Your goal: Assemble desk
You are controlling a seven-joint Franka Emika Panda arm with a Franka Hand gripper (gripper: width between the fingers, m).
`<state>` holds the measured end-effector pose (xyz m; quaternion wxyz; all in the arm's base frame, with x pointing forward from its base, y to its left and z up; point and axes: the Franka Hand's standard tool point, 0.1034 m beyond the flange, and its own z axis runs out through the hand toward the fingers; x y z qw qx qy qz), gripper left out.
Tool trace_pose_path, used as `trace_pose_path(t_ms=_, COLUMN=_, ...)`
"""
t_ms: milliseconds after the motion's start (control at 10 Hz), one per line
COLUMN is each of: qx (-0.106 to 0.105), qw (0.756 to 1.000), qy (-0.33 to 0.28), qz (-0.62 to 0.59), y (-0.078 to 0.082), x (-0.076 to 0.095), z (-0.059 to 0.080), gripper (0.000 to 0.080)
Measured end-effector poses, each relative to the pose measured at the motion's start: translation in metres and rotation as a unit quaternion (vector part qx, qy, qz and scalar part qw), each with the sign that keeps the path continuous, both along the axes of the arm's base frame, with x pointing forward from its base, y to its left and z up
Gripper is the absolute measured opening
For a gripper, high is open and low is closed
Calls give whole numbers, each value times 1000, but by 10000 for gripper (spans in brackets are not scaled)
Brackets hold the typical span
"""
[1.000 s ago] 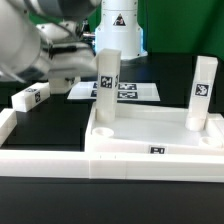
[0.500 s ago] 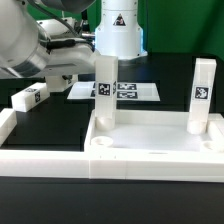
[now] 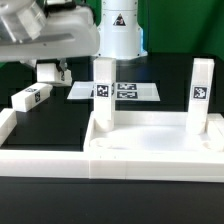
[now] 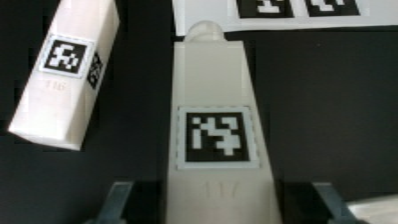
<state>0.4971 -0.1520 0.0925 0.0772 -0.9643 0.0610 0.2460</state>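
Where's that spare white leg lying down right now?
In the exterior view, the loose leg lies flat on the black table at the left, beside the gripper, left of the marker board.

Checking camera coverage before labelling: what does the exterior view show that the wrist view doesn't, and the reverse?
Exterior only: the tabletop, an upright leg and a second upright leg standing in its sockets, and the barrier wall.
Wrist only: the tag and tapered tip of the leg which lies between the fingers, tip toward the marker board.
Both: the loose leg lying on the table, the marker board, and the gripper. The jaws clamp the leg between the fingers.
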Motion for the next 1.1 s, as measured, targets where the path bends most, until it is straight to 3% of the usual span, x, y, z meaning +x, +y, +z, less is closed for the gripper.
trace_pose_path(t_ms=300, qx=-30, qw=995, qy=-90, qz=-5, y=-8, x=7, z=1, gripper=288)
trace_pose_path(t_ms=500, qx=-46, qw=988, qy=-147, qz=9, y=-9, x=17, z=10, gripper=288)
trace_pose_path(t_ms=700, qx=-47, qw=986, qy=-157, qz=16, y=-8, x=27, z=19, gripper=288)
trace_pose_path(t_ms=1100, qx=-47, qw=987, qy=-156, qz=16, y=-7, x=27, z=17, gripper=288)
